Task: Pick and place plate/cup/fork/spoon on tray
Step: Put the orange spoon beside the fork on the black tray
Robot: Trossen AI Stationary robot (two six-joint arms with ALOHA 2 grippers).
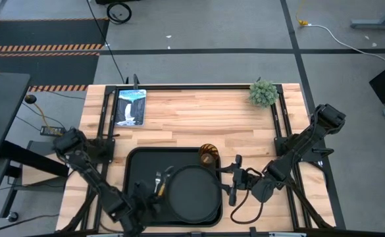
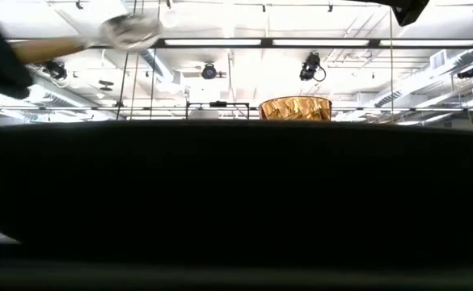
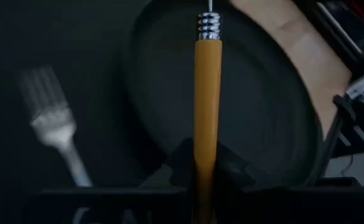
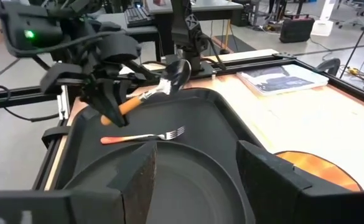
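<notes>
A: Where is the left gripper (image 4: pixel 116 106)?
B: Over the tray (image 1: pixel 136 197) at the bench's (image 1: pixel 199 115) front edge, toward the left side of the tray. Its fingers are clenched on the orange handle of the spoon (image 3: pixel 207 106), which is lifted clear of the tray with its silver bowl tilted upward.

A: And the fork (image 4: pixel 143 136)?
B: Lying flat on the tray floor, just left of the plate (image 1: pixel 192 192), under the raised spoon.

A: The plate and cup?
B: The plate sits on the tray's right half. The cup (image 1: pixel 207 155) stands upright at the tray's far right corner, just beyond the plate; whether it stands inside the rim I cannot tell.

A: The right gripper (image 1: pixel 232 180)?
B: It hangs beside the tray's right edge, near the plate, fingers spread wide and grasping nothing.

A: Anything else on the bench?
B: A small green plant (image 1: pixel 263 93) at the far right corner, a picture card (image 1: pixel 131 106) at the far left.
</notes>
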